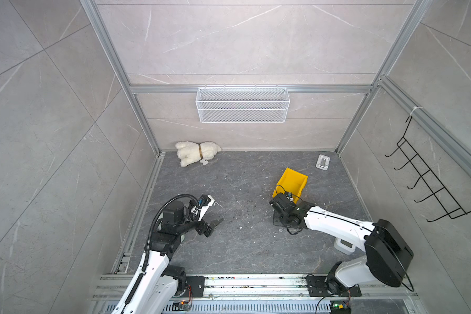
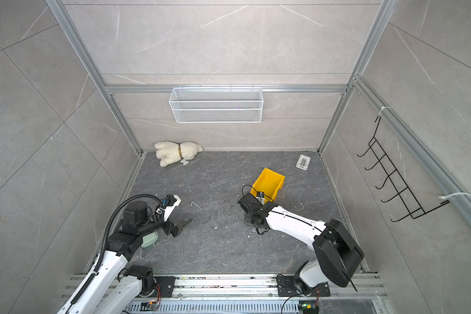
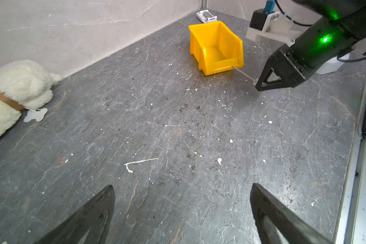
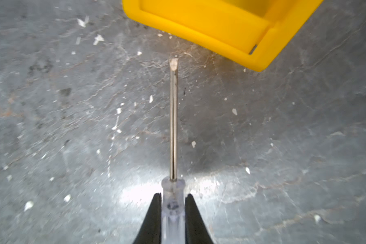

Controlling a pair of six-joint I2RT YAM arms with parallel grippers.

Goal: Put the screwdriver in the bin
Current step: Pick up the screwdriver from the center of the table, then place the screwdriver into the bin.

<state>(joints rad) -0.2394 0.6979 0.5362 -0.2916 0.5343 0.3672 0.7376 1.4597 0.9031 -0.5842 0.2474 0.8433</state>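
**A:** Since the right claw (image 4: pixel 173 196) is clamped on the screwdriver (image 4: pixel 173 126) only by its clear plastic handle, couldn't it swivel or slip?

**B:** Probably, it looks slick. The thin grey shaft sticks straight out ahead of the claw, tip just short of the yellow bin (image 4: pixel 199 31). Go in low and it'll shove the bin. The left claw (image 3: pixel 182 188) is wide open and empty.

The screwdriver (image 4: pixel 173 126) is just in front of the bin (image 3: pixel 215 50); the toy dog (image 1: pixel 197 152) sits far to its left.
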